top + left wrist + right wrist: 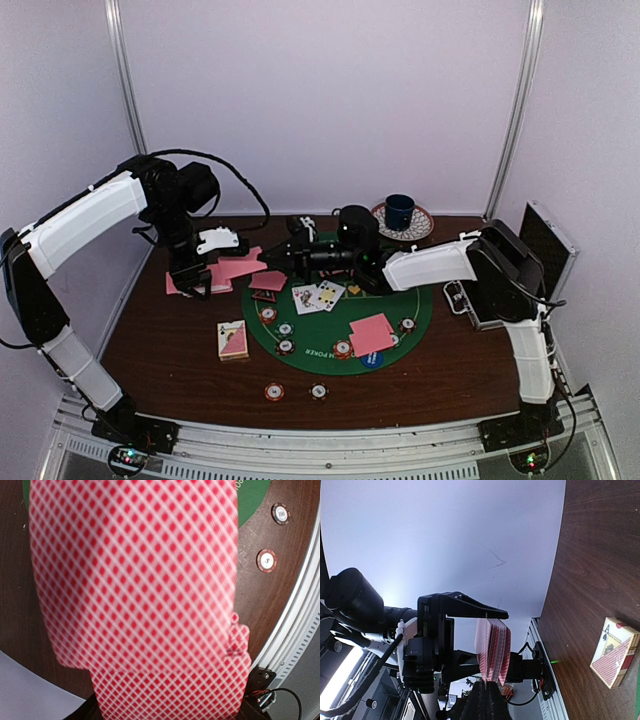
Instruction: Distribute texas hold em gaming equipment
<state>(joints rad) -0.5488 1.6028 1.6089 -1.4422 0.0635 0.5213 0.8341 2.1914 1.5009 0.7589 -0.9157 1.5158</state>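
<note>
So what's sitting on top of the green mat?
Face-up cards, pink cards face down, several chips. A blue disc pokes from under the pink cards; the right arm hides the mat's far edge.

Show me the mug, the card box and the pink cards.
mug (400,215), top view, its side wall
card box (614,659), right wrist view, its patterned face
pink cards (135,580), left wrist view, the card back

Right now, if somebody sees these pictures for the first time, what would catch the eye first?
The two arms meet over the left side of the table: the left gripper holds a stack of pink-backed cards, which fills its wrist view, and the right gripper seems closed on their edge. To their right lies the round green poker mat with chips and face-up cards, and a card box lies left of it.
</note>
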